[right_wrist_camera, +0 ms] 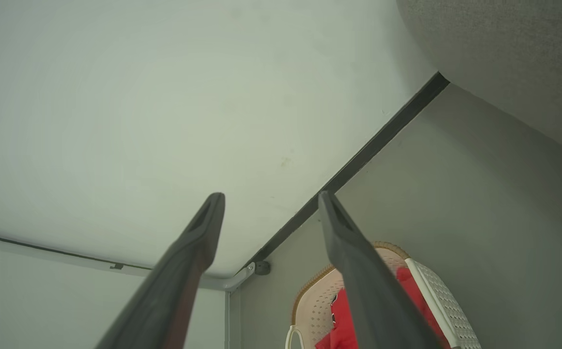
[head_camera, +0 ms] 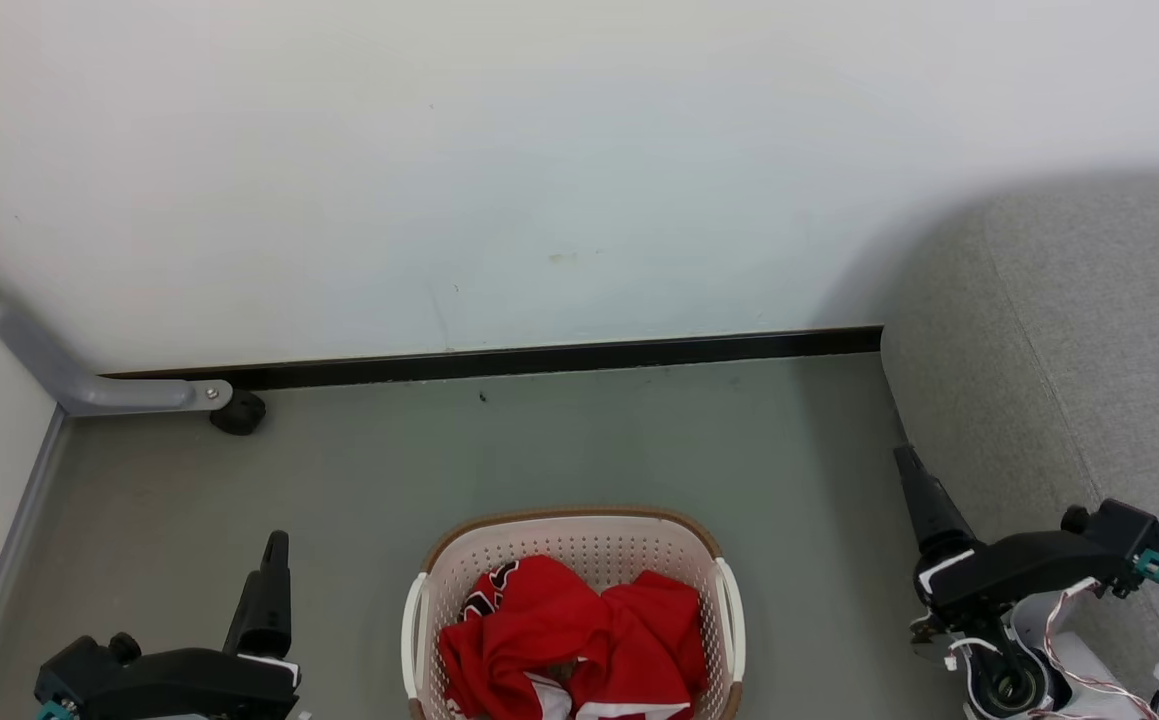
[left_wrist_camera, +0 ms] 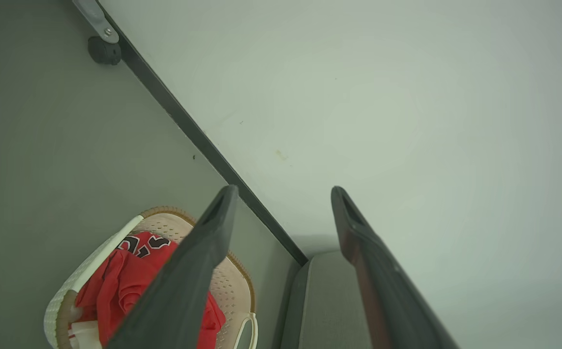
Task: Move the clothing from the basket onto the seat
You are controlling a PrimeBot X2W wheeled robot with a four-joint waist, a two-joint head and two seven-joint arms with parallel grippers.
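The cream basket (head_camera: 569,525) stands on the floor at the bottom middle of the head view, with the crumpled red clothing (head_camera: 579,635) inside it. My left gripper (head_camera: 277,545) hangs to the basket's left and my right gripper (head_camera: 909,460) to its right, beside the grey seat (head_camera: 1089,350). In the left wrist view the left gripper (left_wrist_camera: 283,191) is open and empty, with the basket (left_wrist_camera: 91,264), the clothing (left_wrist_camera: 125,286) and the seat (left_wrist_camera: 324,300) beyond. In the right wrist view the right gripper (right_wrist_camera: 269,198) is open and empty too, with the basket (right_wrist_camera: 310,300), clothing (right_wrist_camera: 341,315) and seat (right_wrist_camera: 504,48) beyond.
A pale wall with a black baseboard (head_camera: 559,358) closes the far side. A grey metal bar (head_camera: 89,385) ending in a black caster (head_camera: 237,412) runs along the left wall. Grey-green floor (head_camera: 559,450) lies between basket and wall.
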